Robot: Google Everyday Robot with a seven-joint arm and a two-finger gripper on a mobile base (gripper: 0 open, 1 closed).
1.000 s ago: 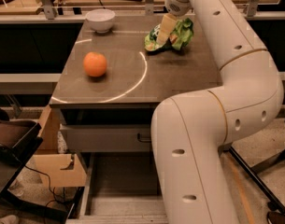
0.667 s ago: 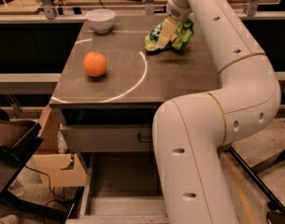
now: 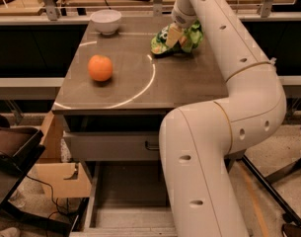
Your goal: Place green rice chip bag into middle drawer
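The green rice chip bag [image 3: 185,38] lies crumpled on the cabinet top at the back right. My gripper [image 3: 172,35] comes down from above and sits on the bag's left half, touching it. The white arm hides part of the bag. Below the cabinet top, the middle drawer [image 3: 125,194] is pulled out toward the camera. Its grey floor is bare, and its right part is hidden behind my arm.
An orange [image 3: 100,67] rests on the left of the cabinet top [image 3: 120,90], and a white bowl [image 3: 106,20] stands at the back left. A shut drawer front with a dark handle [image 3: 151,145] sits above the open drawer. A cardboard box [image 3: 61,174] stands on the floor at the left.
The gripper has settled slightly lower onto the bag. The bag has shifted slightly left; the orange and bowl have not moved.
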